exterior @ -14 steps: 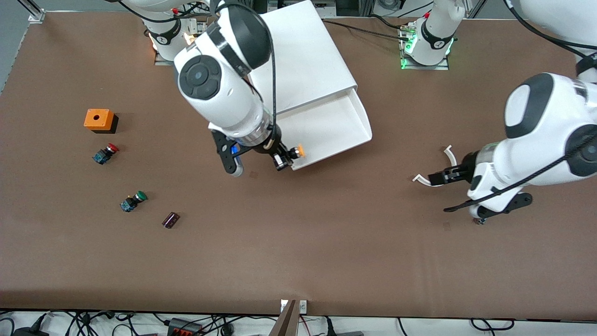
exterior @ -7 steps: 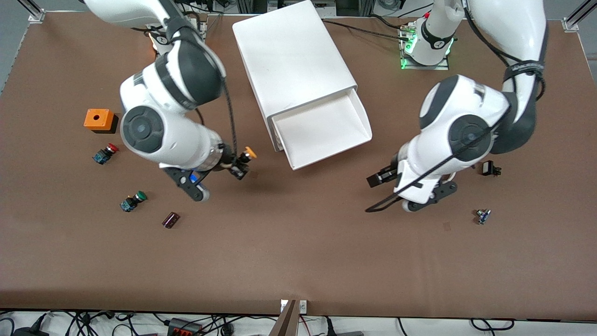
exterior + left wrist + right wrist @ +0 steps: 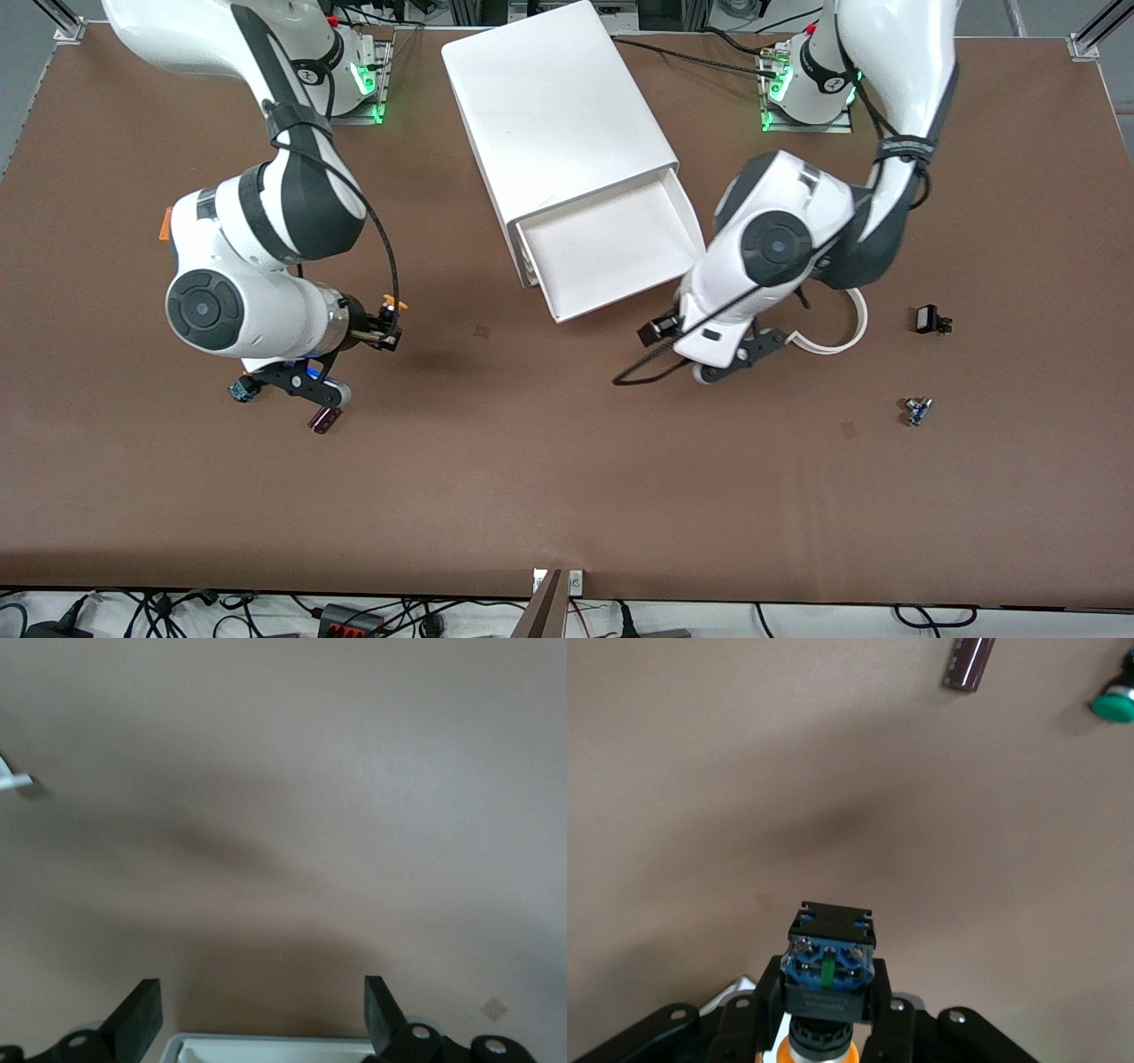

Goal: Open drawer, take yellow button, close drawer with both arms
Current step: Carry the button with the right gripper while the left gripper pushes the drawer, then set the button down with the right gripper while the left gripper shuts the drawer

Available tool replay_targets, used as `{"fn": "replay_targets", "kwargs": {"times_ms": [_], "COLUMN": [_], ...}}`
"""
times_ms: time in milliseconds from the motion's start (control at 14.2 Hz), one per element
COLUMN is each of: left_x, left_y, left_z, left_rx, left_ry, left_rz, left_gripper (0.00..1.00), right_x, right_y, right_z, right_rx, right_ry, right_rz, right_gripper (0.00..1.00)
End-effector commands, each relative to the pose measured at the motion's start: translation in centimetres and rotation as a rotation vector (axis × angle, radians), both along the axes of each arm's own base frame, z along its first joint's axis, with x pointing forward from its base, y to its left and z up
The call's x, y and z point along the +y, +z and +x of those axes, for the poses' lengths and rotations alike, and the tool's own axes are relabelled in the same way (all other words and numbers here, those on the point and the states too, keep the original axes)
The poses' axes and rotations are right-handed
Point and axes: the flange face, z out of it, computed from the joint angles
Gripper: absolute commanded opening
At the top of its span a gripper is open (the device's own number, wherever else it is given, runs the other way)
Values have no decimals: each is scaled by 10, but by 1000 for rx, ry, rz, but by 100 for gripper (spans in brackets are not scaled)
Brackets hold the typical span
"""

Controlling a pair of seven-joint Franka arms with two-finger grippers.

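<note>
The top drawer (image 3: 620,244) of the white cabinet (image 3: 558,115) stands pulled out, and its tray looks empty. My right gripper (image 3: 387,331) is shut on the orange-capped button (image 3: 395,306) over bare table, between the cabinet and the right arm's end. In the right wrist view the button (image 3: 830,967) sits between the fingers (image 3: 766,997) with its blue-black body outward and its orange cap (image 3: 819,1051) toward the wrist. My left gripper (image 3: 654,332) is open and empty, just off the drawer's front corner. In the left wrist view its gripper (image 3: 261,1023) straddles the drawer's white rim (image 3: 266,1047).
A green-capped button (image 3: 1116,700) and a dark brown part (image 3: 323,420) lie by the right arm. An orange box (image 3: 165,226) is mostly hidden by that arm. A white curved strip (image 3: 842,337), a black part (image 3: 930,319) and a small part (image 3: 917,409) lie toward the left arm's end.
My right gripper has carried the orange-capped button from the drawer's front edge toward the right arm's end. My left arm has swung in to the drawer's front, leaving the white strip.
</note>
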Motion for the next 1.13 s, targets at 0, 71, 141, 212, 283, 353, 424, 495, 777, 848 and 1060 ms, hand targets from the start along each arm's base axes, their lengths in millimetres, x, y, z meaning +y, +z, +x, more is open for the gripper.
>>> {"fn": "replay_targets", "kwargs": {"times_ms": [0, 71, 141, 212, 283, 353, 424, 495, 777, 848, 1060], "left_x": [-13, -13, -14, -17, -23, -22, -23, -31, -47, -49, -61], "left_y": [2, 0, -3, -6, -9, -10, -10, -7, -8, -13, -12], "left_z": [-19, -22, -25, -31, -41, -48, -54, -65, -99, -108, -127], "left_rx": [-6, -4, -1, -5, -6, -3, 3, 4, 31, 43, 55], "left_ry": [-6, -8, -11, -17, -30, -35, -41, -61, -113, -126, -159], "left_rz": [18, 21, 22, 23, 25, 31, 37, 36, 42, 49, 49], "left_gripper": [100, 100, 100, 100, 100, 100, 100, 100, 100, 100, 100], "right_x": [-25, -41, -54, -59, -61, -65, -69, -70, -53, -51, -41], "right_y": [-22, -35, -50, -61, -69, -80, -90, -99, -128, -134, -152], "right_z": [-13, -14, -16, -21, -25, -29, -32, -36, -56, -60, -74], "right_rx": [-19, -27, -29, -37, -47, -50, -58, -63, -83, -84, -55], "right_ry": [144, 200, 254, 291, 312, 365, 401, 409, 501, 515, 603], "right_rz": [35, 54, 70, 79, 82, 72, 57, 49, -10, -19, -75], "right_gripper": [0, 0, 0, 0, 0, 0, 0, 0, 0, 0, 0]}}
